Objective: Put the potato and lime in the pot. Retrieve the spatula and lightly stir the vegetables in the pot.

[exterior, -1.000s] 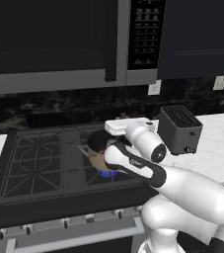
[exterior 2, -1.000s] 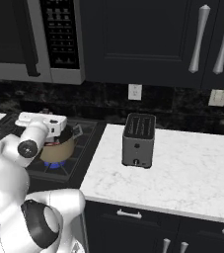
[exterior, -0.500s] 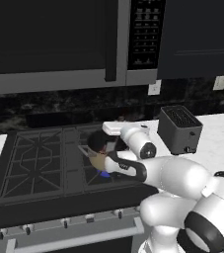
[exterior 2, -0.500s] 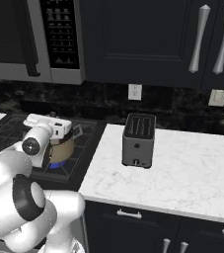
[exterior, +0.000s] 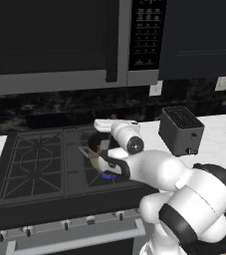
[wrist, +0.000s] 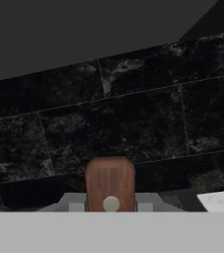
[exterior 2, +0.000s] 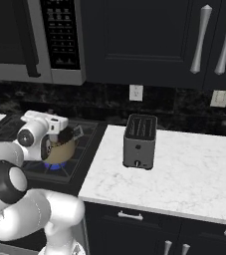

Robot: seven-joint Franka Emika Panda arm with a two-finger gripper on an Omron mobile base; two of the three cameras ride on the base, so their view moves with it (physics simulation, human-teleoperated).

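Over on the left, the black gas stove with its dark iron grates takes up the counter run, and on its right front burner sits the small rounded tan pot with the dark inside, a blue flame licking out under it. The white arm with dark joints is bent right over that pot, its wrist hiding most of the rim from the left base view, where only a sliver of tan wall peeks out. Looking along the two-finger gripper, a short tool with a brown wooden handle stands up between the fingers, so the jaws are pinched on the spatula, pointed at the black marbled tile backsplash. I can't make out potato or lime inside the pot from here. Moving right, the white marble counter carries a dark grey two-slot toaster, well apart from the stove.
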